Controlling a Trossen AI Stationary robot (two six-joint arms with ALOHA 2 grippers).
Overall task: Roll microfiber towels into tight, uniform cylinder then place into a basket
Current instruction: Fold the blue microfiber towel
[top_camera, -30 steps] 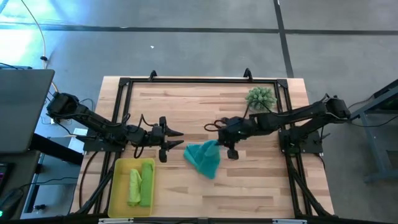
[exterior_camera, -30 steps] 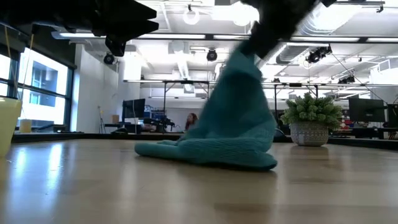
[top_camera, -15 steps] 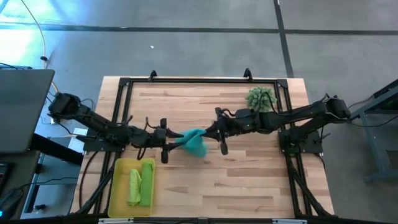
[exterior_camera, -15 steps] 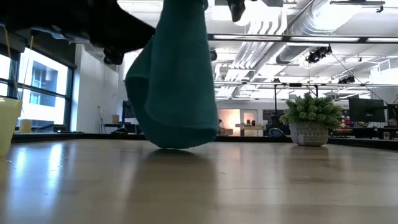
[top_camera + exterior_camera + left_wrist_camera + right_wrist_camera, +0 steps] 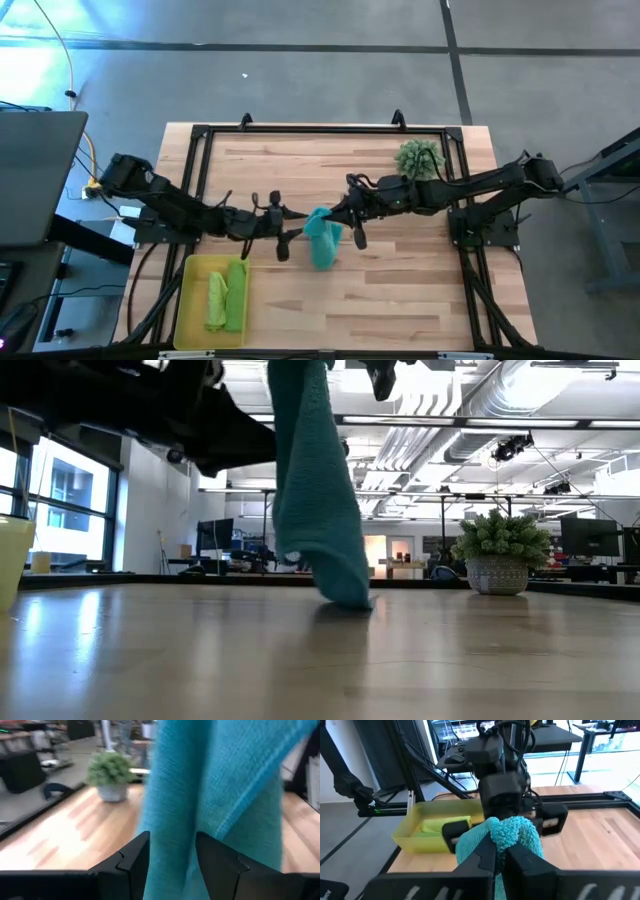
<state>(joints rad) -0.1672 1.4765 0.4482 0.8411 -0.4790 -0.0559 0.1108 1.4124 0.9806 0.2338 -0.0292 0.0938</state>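
Two arms meet mid-desk in the high view: the right gripper (image 5: pixel 340 214) pinches the top of the teal towel (image 5: pixel 322 240), which hangs down with its lower edge on the desk (image 5: pixel 400 290), and the left gripper (image 5: pixel 284 222) sits just beside it on the left. Two lime green towels (image 5: pixel 227 293) already lie in the basket (image 5: pixel 188 300) at the front left. Spiky plant (image 5: pixel 419 157) stands far right, well apart, no obstacle.

Low view: teal towel (image 5: pixel 315 490) hangs as a long unrolled drape, bottom tip touching the desk (image 5: pixel 320 660). Risk: it is not a cylinder at all yet, so any placement now would be loose. Plant pot (image 5: pixel 498 573) sits off to the side.

Left wrist view: left gripper (image 5: pixel 172 857) has its fingers (image 5: pixel 131 862) apart, with the teal towel (image 5: pixel 220 785) hanging down between them; whether they press the cloth cannot be told. Risk: closing here could bunch the fabric or catch only one layer, giving an uneven roll.

Right wrist view: right gripper (image 5: pixel 499 851) fingers closed tight on a small bunched tuft of teal towel (image 5: pixel 512 834). Risk: a thin pinch like this may slip if the left arm tugs. The left arm (image 5: pixel 500 775) stands directly between this gripper and the basket (image 5: pixel 420 827), blocking a straight path.
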